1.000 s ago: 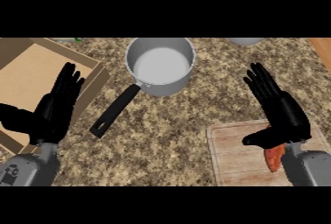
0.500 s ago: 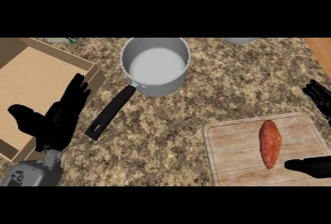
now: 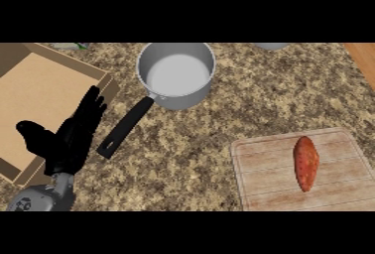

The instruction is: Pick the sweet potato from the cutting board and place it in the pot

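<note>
An orange-red sweet potato (image 3: 305,162) lies lengthwise on the wooden cutting board (image 3: 264,168) at the lower right. A grey metal pot (image 3: 176,74) with a black handle (image 3: 126,127) stands at the upper middle, and nothing is inside it. My left hand (image 3: 70,136) stays open at the lower left, fingers pointing up, beside the pot's handle and far from the sweet potato. My right hand does not show in the head view.
An open cardboard box (image 3: 36,104) takes up the left side, partly behind my left hand. A grey rim (image 3: 273,46) peeks in at the top edge. A wooden strip (image 3: 362,57) runs along the upper right corner. Speckled counter lies between pot and board.
My right hand has drawn away to the right and out of view, uncovering the whole sweet potato on the board. The left hand has barely moved.
</note>
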You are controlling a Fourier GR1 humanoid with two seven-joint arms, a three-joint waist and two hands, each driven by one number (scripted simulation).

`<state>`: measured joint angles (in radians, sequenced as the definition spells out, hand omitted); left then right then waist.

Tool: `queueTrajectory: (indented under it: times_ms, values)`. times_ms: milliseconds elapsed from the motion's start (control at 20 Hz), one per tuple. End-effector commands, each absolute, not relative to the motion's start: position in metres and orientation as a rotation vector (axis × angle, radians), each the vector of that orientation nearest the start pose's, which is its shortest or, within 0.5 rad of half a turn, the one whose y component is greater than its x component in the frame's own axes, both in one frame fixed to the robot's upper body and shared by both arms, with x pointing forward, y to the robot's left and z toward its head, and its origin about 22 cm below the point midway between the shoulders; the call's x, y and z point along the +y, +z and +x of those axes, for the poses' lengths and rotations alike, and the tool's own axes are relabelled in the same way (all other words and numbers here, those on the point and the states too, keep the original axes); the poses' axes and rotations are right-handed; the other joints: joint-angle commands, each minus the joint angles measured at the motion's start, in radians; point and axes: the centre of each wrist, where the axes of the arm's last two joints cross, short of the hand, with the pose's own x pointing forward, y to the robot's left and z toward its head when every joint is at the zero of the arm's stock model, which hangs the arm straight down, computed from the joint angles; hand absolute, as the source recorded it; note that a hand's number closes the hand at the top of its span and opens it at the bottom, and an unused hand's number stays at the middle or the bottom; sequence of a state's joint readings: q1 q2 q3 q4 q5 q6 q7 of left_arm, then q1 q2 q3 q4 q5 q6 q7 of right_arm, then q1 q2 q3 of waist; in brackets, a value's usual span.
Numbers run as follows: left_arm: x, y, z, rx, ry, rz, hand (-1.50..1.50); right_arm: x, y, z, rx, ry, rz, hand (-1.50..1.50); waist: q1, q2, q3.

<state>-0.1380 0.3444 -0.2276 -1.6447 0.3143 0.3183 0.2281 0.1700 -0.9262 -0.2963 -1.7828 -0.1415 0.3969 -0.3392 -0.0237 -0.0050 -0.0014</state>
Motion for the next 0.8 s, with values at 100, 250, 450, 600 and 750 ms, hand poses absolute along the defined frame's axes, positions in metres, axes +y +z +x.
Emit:
queueTrajectory:
  times_ms: [100, 250, 450, 600, 750]
  values:
    - [0.231, 0.054, 0.270, -1.481, -0.009, 0.041, 0.00, -0.403, 0.233, 0.204, -1.537, 1.131, -0.411, -1.50, 0.015, 0.005, -0.001]
    - [0.226, 0.071, 0.261, -1.491, -0.002, 0.016, 0.00, -0.402, 0.244, 0.202, -1.411, 1.157, -0.442, -1.50, 0.021, 0.002, 0.000]
    - [0.228, 0.062, 0.268, -1.472, 0.000, 0.015, 0.00, -0.391, 0.244, 0.203, -1.308, 1.165, -0.444, -1.50, 0.021, 0.004, 0.000]
    - [0.215, 0.065, 0.264, -1.474, -0.015, 0.014, 0.00, -0.386, 0.207, 0.222, -1.285, 1.137, -0.438, -1.50, 0.040, 0.008, 0.002]
    - [0.234, 0.070, 0.272, -1.479, -0.003, 0.017, 0.00, -0.371, 0.217, 0.220, -1.238, 1.165, -0.436, -1.50, 0.029, 0.005, 0.001]
